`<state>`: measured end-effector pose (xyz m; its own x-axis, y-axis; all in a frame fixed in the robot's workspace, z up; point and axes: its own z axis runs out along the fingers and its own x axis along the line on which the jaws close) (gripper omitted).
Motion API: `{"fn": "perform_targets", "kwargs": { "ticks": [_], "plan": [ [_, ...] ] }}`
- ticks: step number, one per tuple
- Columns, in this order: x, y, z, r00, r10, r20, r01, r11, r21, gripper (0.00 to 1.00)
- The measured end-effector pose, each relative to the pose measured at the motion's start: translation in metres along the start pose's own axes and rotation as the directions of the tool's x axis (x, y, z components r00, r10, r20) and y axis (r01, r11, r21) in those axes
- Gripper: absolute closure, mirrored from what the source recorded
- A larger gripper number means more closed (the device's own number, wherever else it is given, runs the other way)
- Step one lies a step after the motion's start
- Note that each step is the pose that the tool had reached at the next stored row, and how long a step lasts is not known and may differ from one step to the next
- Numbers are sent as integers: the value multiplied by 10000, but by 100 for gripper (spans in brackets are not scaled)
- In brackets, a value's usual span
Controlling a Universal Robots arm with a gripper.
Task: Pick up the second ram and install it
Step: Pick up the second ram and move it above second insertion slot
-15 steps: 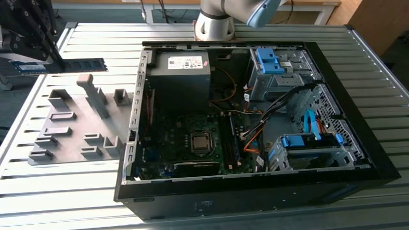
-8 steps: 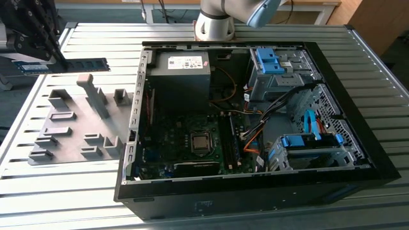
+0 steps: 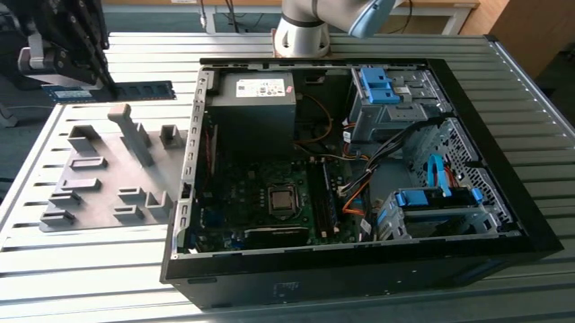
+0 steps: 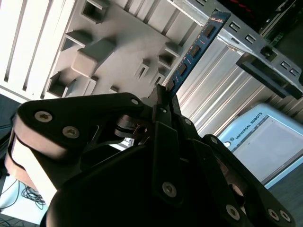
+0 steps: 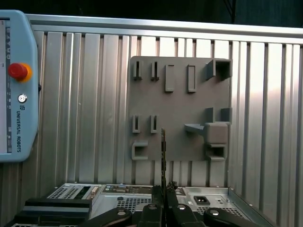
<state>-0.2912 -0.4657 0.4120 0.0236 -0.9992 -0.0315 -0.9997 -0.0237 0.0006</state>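
Observation:
My gripper [image 3: 77, 83] hangs at the exterior view's far left, above the back edge of the grey holder plate [image 3: 108, 176], and is shut on the second ram [image 3: 144, 90]. The stick is a dark blue board with black chips. It lies level in the air and sticks out toward the open computer case [image 3: 188, 168]. In the second wrist view the ram [image 4: 196, 49] runs out from the closed fingers [image 4: 160, 113] over the plate [image 4: 118, 47]. It appears edge-on in the first wrist view, where the ram [image 5: 163, 146] rises from my gripper [image 5: 164, 191].
The case lies open on the slatted metal table [image 3: 108, 269], with the motherboard [image 3: 269, 202], a power supply [image 3: 256, 94] and blue drive brackets [image 3: 431, 198] inside. Raised grey blocks stand on the plate. A teach pendant [image 5: 14, 85] lies on the table to its left in the first wrist view.

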Motion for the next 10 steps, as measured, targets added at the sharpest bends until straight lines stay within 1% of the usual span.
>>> {"fn": "perform_targets", "kwargs": {
  "ticks": [10],
  "plan": [
    [6,-276,-1,10000,1,-1,-1,10000,-1,86]
  ]
}}
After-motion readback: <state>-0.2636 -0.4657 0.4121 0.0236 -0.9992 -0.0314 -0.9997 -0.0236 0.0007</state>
